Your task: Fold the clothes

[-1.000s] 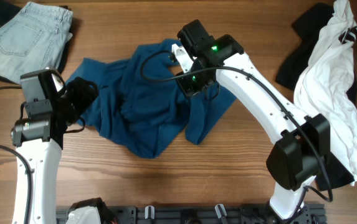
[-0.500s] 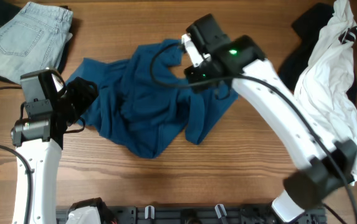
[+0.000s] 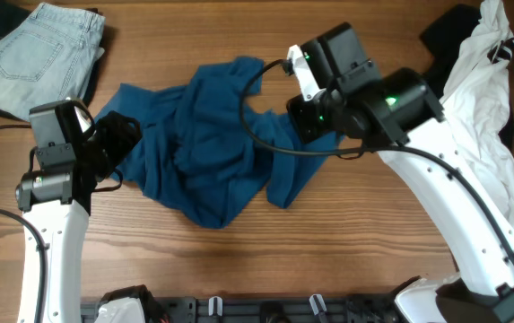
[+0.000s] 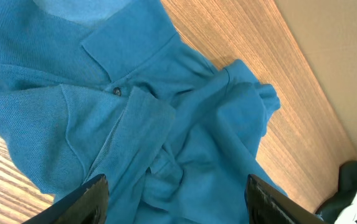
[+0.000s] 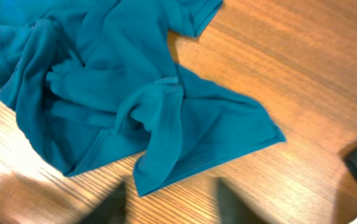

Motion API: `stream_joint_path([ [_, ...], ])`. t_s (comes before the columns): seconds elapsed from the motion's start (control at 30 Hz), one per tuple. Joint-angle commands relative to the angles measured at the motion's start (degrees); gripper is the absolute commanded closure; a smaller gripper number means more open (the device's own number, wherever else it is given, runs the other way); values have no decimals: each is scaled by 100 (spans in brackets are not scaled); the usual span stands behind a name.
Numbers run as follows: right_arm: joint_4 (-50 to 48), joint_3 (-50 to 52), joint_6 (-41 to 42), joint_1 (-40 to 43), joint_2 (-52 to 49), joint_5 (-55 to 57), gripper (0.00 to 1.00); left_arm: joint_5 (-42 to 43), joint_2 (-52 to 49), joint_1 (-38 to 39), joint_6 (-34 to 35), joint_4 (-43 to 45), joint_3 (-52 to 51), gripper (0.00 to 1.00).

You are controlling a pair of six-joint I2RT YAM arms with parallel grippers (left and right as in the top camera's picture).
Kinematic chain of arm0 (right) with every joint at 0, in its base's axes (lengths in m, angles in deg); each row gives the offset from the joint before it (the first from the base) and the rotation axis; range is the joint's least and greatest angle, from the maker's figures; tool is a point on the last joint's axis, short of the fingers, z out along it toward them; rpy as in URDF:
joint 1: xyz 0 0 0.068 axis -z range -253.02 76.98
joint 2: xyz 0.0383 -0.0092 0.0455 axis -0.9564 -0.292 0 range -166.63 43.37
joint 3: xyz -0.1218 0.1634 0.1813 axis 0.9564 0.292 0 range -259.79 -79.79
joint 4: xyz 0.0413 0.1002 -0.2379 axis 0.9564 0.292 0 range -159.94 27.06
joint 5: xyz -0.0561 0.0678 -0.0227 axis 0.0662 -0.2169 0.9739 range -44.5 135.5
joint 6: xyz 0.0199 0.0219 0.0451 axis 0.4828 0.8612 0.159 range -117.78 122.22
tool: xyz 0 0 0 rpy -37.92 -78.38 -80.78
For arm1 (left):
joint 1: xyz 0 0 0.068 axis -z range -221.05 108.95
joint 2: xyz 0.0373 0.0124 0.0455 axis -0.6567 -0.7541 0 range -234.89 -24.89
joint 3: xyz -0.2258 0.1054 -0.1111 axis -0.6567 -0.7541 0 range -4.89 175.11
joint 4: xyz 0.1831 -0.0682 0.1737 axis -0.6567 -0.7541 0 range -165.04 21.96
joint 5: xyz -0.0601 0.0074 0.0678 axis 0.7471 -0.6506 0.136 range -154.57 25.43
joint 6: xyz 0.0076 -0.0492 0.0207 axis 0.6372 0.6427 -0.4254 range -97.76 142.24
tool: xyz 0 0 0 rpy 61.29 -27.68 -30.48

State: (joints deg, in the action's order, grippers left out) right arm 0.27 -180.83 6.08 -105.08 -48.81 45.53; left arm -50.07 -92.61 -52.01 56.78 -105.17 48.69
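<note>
I am seeing the left gripper (image 4: 176, 194) and right gripper (image 5: 169, 200) both spread, the blue top (image 3: 212, 152) lying crumpled below and ahead of them.

1. Overhead: high above the table (image 3: 239, 260), looking straight down, with the blue top (image 3: 212, 152) near centre.
2. Left wrist: close over the blue top, facing along it, collar uppermost.
3. Right wrist: farther above the blue top's edge, tilted down; all three views share it.

Deep-blue top (image 3: 212, 152), pale-blue denim jeans (image 3: 37, 49), white garment (image 3: 485, 67), black garment (image 3: 449, 31), brown woodgrain table (image 3: 328, 251)
</note>
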Motion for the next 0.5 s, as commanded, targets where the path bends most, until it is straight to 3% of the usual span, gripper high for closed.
stream_joint_path([
  [0.0, -133, -63, 81, 20, -485, -247, 0, 96, -11, 26, -133, -2, 81, 30],
  [0.37, -649, -63, -68, 20, -1961, -1082, 3, 114, -11, 26, -133, -2, 81, 30],
  [0.43, -686, -63, -90, 20, -2092, -1200, 15, 114, -11, 26, -133, 0, 81, 30],
  [0.47, -708, -63, -87, 20, -2159, -1248, 29, 114, -11, 26, -133, -2, 81, 30],
])
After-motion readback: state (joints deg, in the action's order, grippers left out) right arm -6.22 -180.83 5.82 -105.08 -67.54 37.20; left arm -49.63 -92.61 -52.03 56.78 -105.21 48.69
